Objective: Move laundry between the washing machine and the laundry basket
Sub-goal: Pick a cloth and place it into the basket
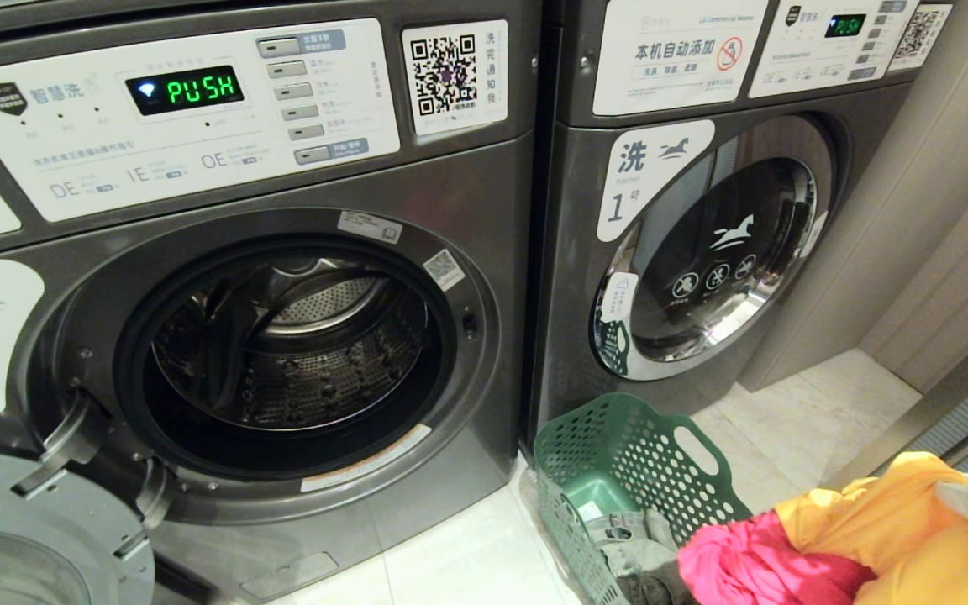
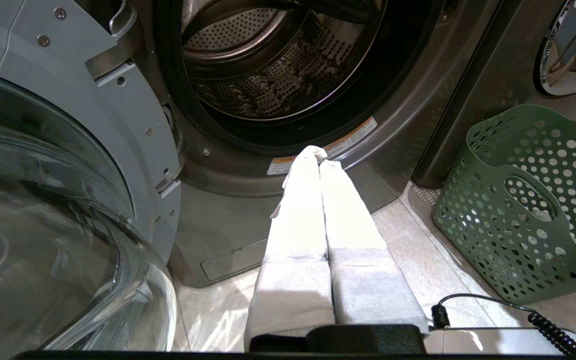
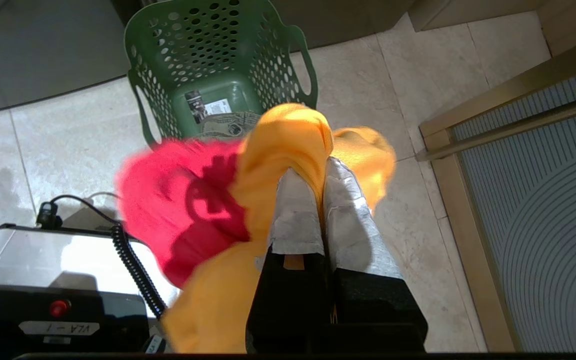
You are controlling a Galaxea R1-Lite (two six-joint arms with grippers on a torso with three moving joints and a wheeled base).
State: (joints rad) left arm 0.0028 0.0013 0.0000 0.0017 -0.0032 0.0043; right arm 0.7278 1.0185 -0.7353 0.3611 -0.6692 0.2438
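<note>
My right claw [image 3: 324,165] is clamped shut on the yellow-orange garment [image 3: 288,135], with the magenta-red one [image 3: 178,200] bunched against it; both hang beside the laundry basket [image 1: 618,437]. Left claw [image 2: 318,156] closed, empty, parked low facing the washing machine [image 1: 282,336]. Progress, my read: drum looks empty, door open; grey-green garment [image 1: 639,542] sits in the basket. Legible: display "PUSH", label "2" on my machine, "1" on its neighbour [image 1: 702,252].
</note>
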